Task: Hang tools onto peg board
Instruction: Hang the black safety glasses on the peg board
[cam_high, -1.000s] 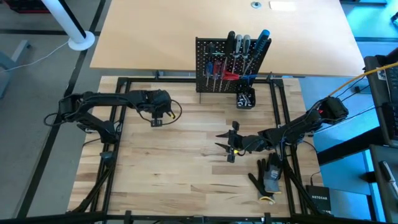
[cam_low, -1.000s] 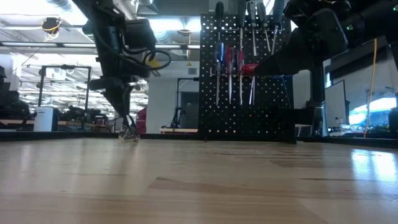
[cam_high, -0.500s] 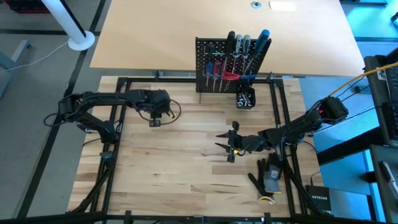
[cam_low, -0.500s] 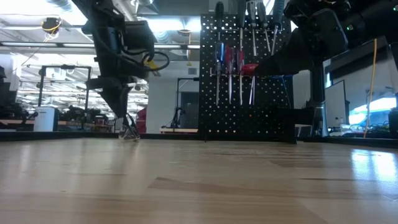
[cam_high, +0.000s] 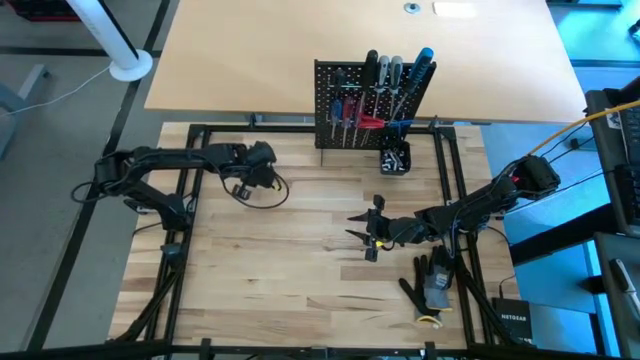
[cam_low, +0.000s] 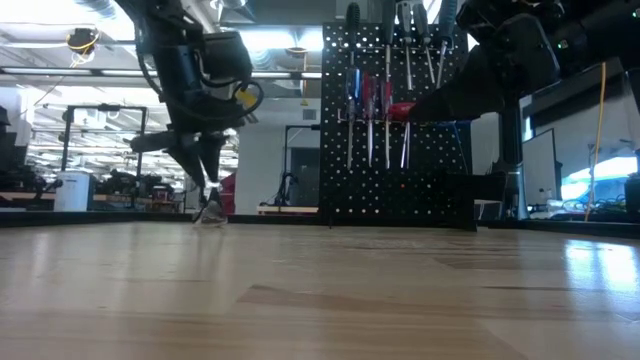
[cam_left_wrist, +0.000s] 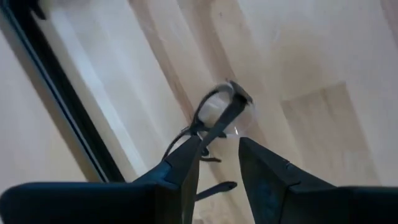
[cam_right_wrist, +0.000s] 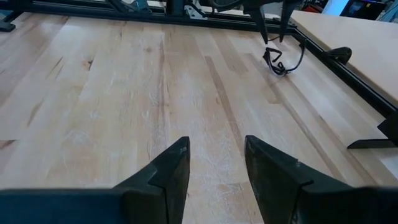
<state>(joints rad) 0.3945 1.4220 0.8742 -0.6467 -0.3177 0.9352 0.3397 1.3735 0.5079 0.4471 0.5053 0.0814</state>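
since a second ago the left arm has turned its wrist, and the left gripper (cam_high: 242, 190) has stayed about where it was; the right arm has not moved. the left gripper's fingers (cam_left_wrist: 186, 155) point down over a pair of clear safety glasses (cam_high: 272, 190) lying on the table (cam_high: 280, 270). they stand apart, with one black temple of the glasses (cam_left_wrist: 217, 109) running up to the tip of one finger; whether it is pinched i cannot tell. in the low view the glasses (cam_low: 210, 213) rest on the wood just under the fingertips.

the right gripper (cam_high: 352, 227) hangs low over bare wood near the table's middle, fingers apart with nothing between them (cam_right_wrist: 217, 144).

the tools (cam_high: 375, 95) are well apart from both grippers, on the peg board (cam_high: 325, 120), which stands upright at the table's far edge. a small black cup (cam_high: 395, 158) sits just in front of the board, and black gloves (cam_high: 435, 280) lie near the right arm. wide open wood lies between the two grippers and toward the near edge; a black frame rail (cam_high: 250, 125) borders the table.

the tools hang upright (cam_low: 385, 100), handles up and thin shafts pointing down, side by side across the board (cam_low: 440, 170).
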